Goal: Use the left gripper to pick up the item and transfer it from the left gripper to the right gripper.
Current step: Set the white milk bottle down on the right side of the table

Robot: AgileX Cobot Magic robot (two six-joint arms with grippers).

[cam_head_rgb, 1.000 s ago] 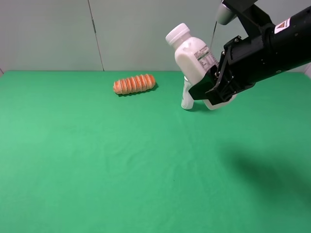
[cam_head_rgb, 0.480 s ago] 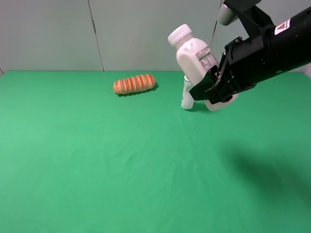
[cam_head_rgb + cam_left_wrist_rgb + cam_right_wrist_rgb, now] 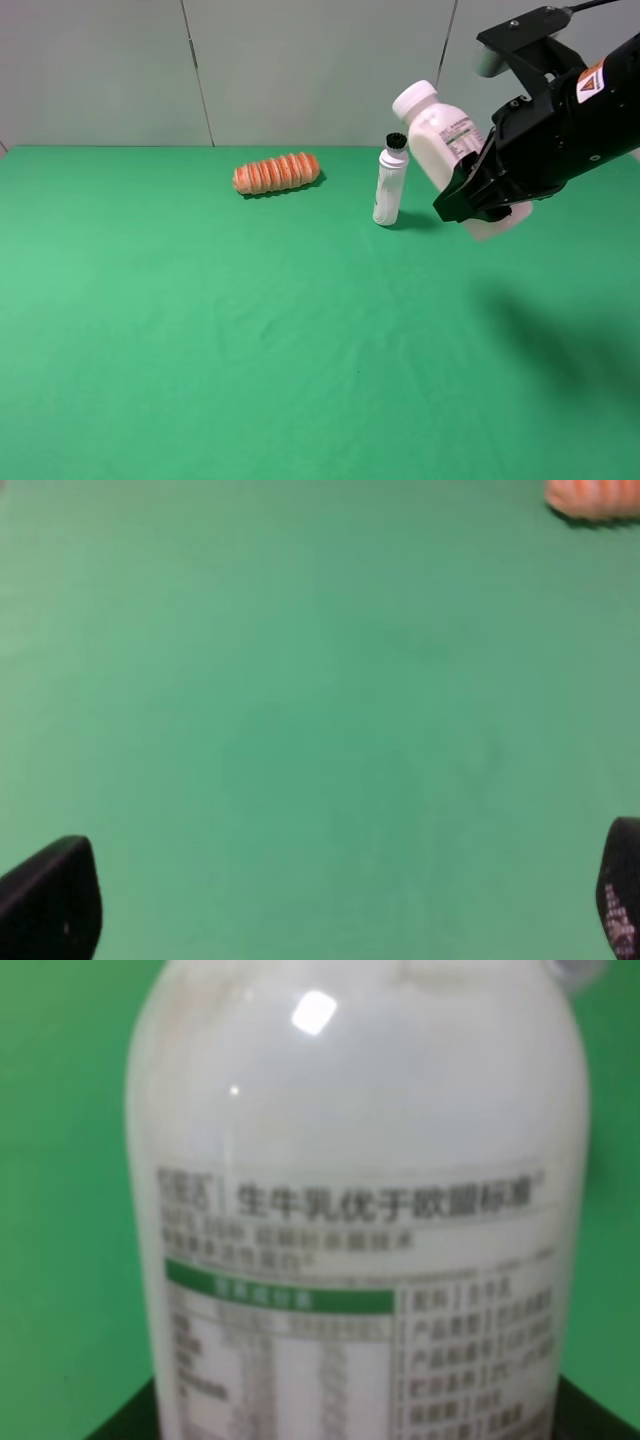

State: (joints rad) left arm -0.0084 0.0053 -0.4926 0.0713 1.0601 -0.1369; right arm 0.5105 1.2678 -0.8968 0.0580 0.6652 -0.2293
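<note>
bottle (image 3: 445,140) is clamped by right tool (image 3: 482,198), long axis tilted off upright | left tool (image 3: 336,900) is spread wide, empty

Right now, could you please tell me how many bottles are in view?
2. The wide white bottle is held tilted in the right gripper above the green cloth; the slim black-capped bottle stands on the cloth near the orange roll.

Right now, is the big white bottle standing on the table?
No, the right gripper holds the white-capped bottle tilted above the green table.
</note>
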